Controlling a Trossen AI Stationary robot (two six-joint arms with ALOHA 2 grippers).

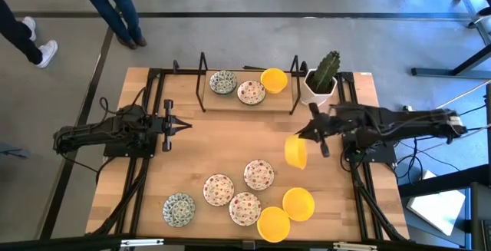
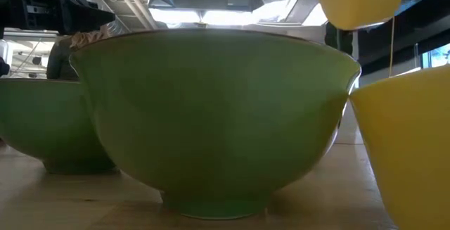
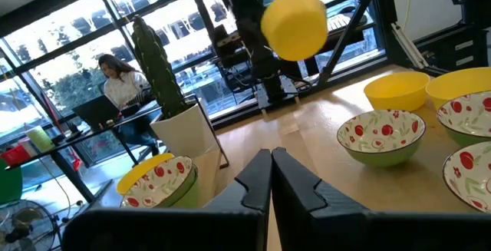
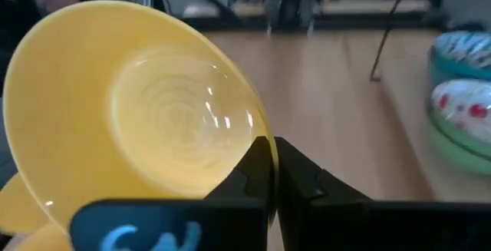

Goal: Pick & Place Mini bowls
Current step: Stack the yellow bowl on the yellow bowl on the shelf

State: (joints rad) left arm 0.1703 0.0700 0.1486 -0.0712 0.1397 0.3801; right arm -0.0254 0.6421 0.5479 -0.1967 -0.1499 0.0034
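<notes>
A yellow mini bowl [image 1: 296,153] hangs in the air at mid-table right, held by my right gripper [image 1: 305,137], which is shut on it. It also shows high in the low view [image 2: 358,1] and the left wrist view [image 3: 295,24]. Three mini bowls sit on a raised shelf [image 1: 230,107] at the far edge: green-blue [image 1: 223,82], red-speckled [image 1: 251,92], yellow [image 1: 274,80]. Several more rest on the table near the front, among them a red-speckled [image 1: 259,175] and a yellow one [image 1: 298,203]. My left gripper [image 1: 184,126] waits shut at the left, touching nothing. My right gripper pinches the yellow bowl's rim [image 4: 259,140] between its two fingers. The fingers come roughly level from the table's right side. The bowl is lifted clear of the table and tipped on its side, its hollow turned toward the wrist camera.
A white square pot with a green cactus [image 1: 321,82] stands at the far right, close behind my right arm. The shelf's black metal uprights [image 1: 202,82] rise at its two ends. Bare wood lies between the shelf and the front group of bowls.
</notes>
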